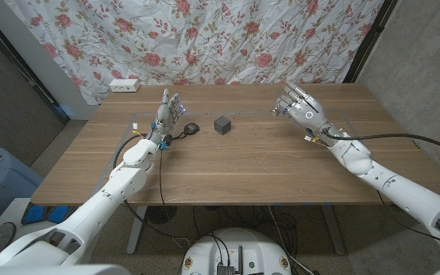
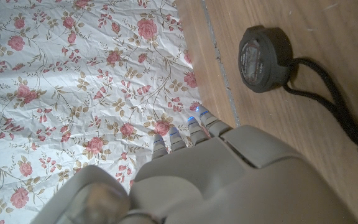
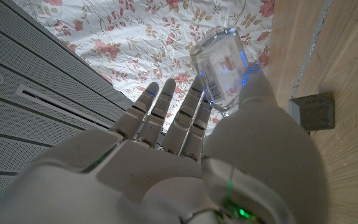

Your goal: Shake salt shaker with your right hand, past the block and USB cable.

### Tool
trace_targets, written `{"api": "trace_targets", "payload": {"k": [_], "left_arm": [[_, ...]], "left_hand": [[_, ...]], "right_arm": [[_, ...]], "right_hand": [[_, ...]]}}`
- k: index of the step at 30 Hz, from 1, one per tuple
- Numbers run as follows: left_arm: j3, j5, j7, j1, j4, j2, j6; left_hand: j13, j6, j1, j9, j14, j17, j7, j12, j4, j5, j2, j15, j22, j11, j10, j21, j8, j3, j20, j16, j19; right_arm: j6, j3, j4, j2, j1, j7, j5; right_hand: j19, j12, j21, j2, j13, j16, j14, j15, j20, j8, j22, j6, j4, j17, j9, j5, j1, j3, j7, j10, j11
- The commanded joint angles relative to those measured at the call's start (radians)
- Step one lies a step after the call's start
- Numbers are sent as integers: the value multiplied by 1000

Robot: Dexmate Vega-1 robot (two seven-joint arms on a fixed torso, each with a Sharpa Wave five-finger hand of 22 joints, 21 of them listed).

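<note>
head view: right hand raised, fingers wrapped round salt shaker; left hand upright, empty, fingers apart

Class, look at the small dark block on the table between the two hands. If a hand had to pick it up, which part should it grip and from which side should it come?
Grip the block by two opposite upright faces, coming down from above. It looks like a small cube sitting square on the table, so its flat sides give fingers even contact, and the space above it is free. The coiled cable lies apart, toward the left hand.
</note>
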Motion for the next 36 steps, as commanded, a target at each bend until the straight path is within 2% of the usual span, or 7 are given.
{"api": "trace_targets", "payload": {"k": [1,18,36], "left_arm": [[0,0,0,0,0,0,0],[0,0,0,0,1,0,-1],[0,0,0,0,1,0,0]], "left_hand": [[4,4,0,6,1,6,-8,4,6,4,101,-106,5,-10,-1,5,4,-2,-24,5,5],[4,3,0,6,1,6,-9,4,6,4,101,-107,5,-10,-1,4,4,-2,-24,5,5],[4,4,0,6,1,6,-8,4,6,4,101,-106,5,-9,0,5,4,-2,-24,5,5]], "right_arm": [[44,-16,-7,6,-37,0,5],[82,26,-11,36,-76,0,9],[22,56,-31,30,-43,0,3]], "right_hand": [[-3,1,1,62,2,5,0,-148,-21,21,4,60,-1,5,19,-7,75,3,-46,-4,2],[-2,0,2,64,4,8,0,-145,-20,25,4,62,2,10,21,-12,78,2,-46,-7,2],[2,2,4,67,6,8,3,-145,-20,30,4,63,4,12,24,-17,80,4,-46,-9,3]]}}
